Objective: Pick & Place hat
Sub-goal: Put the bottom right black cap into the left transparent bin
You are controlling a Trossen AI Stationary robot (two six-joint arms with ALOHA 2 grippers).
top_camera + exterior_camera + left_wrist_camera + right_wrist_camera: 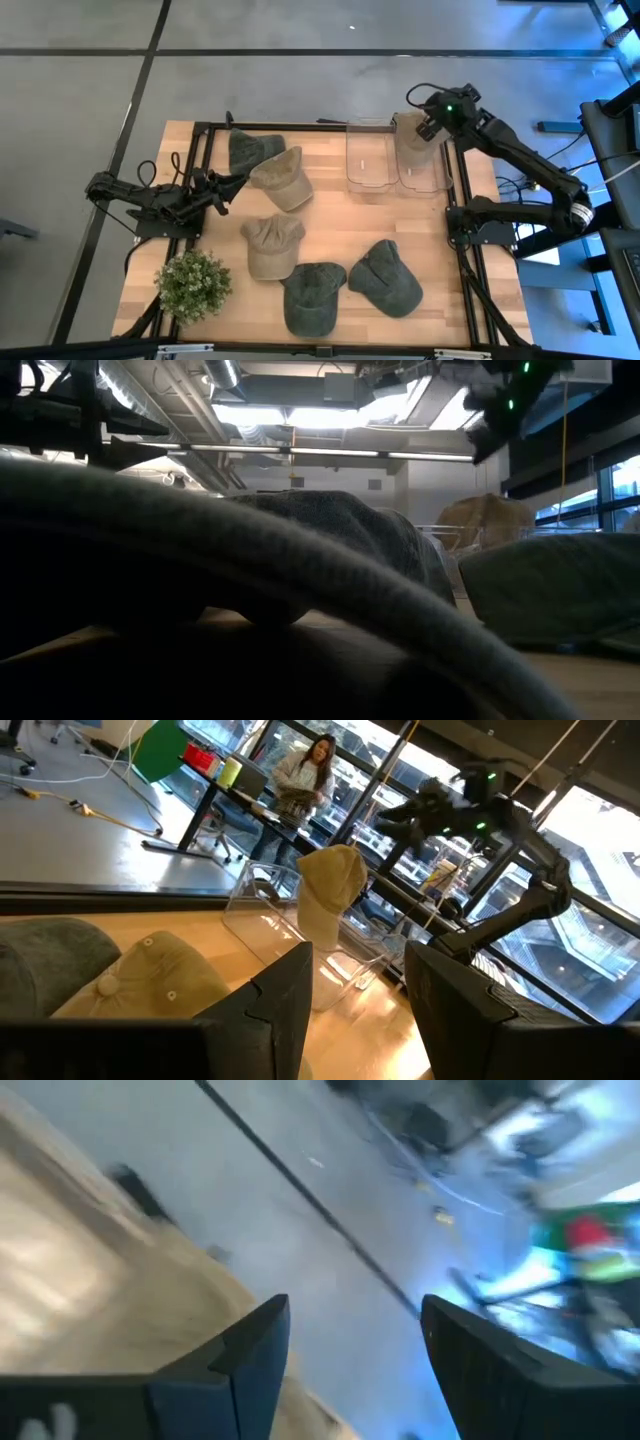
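Several caps lie on the wooden table: a dark grey one (pixel 250 150), two tan ones (pixel 280 178) (pixel 272 245) and two dark green ones (pixel 315 295) (pixel 385 278). Another tan cap (pixel 412 138) (pixel 330 890) stands in the right of two clear bins (pixel 420 165), leaning on its wall. My right gripper (pixel 428 125) (pixel 355 1305) hovers open just above that bin, with nothing between its fingers. My left gripper (pixel 228 185) (pixel 358 955) is partly open and raised at the table's left side, close to the dark grey cap and the nearest tan cap (pixel 150 970).
The second clear bin (pixel 365 155) stands beside the first at the far edge. A potted plant (pixel 192 285) sits at the near left corner. A cap fills the near part of the low view (pixel 300 560). A person (pixel 305 770) stands in the room beyond.
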